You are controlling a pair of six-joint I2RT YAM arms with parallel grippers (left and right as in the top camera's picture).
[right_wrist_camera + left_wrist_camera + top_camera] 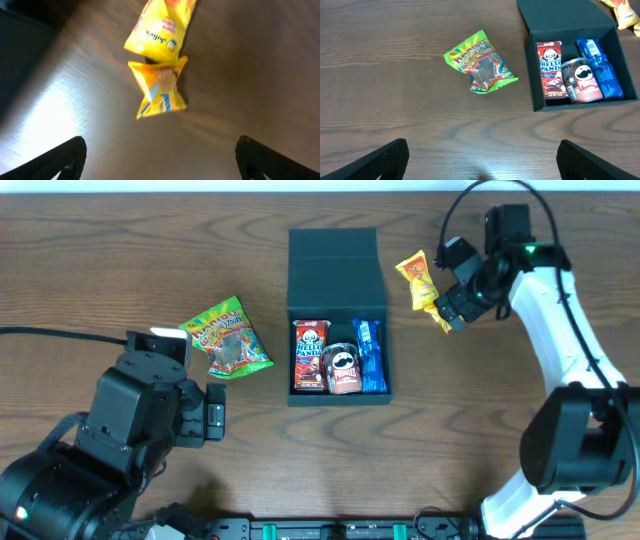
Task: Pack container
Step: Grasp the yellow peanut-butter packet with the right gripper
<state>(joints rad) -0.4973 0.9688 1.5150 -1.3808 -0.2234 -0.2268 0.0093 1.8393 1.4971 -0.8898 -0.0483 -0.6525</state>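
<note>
left claw (214, 410) (jaws wide) above brown wood-grain table (100, 260), container (337, 260) centre

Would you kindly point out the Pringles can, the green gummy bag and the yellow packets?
Pringles can (345, 370): overhead view, its printed side.
green gummy bag (480, 62): left wrist view, middle of the bag.
yellow packets (160, 94): right wrist view, the lower packet's front.

Overhead looks straight down, left wrist shares container (335, 270), right wrist close
</note>
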